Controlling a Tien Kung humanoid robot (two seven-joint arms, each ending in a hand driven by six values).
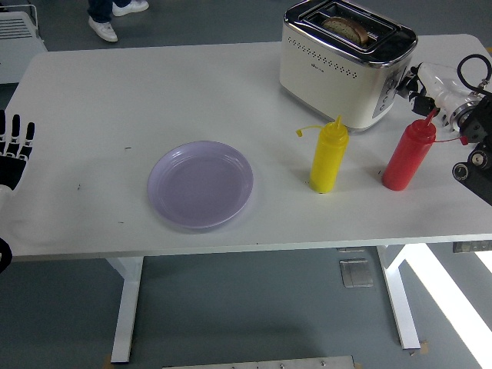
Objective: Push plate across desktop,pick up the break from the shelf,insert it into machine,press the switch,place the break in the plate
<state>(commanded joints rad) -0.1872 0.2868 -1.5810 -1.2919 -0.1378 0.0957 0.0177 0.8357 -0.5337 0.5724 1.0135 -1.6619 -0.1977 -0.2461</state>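
Note:
A slice of brown bread (345,28) sits low in the slot of the cream and chrome toaster (338,73) at the table's back right, with only its top edge showing. My right hand (419,81) is pressed against the toaster's right end, by the lever and buttons. The lilac plate (201,184) lies empty on the white table, left of centre near the front. At the far left edge my left hand (15,146) rests with its fingers spread, holding nothing.
A yellow squeeze bottle (329,156) and a red squeeze bottle (408,154) stand in front of the toaster, the red one just below my right hand. A person's shoes (115,19) show beyond the far edge, next to a white rack (15,31).

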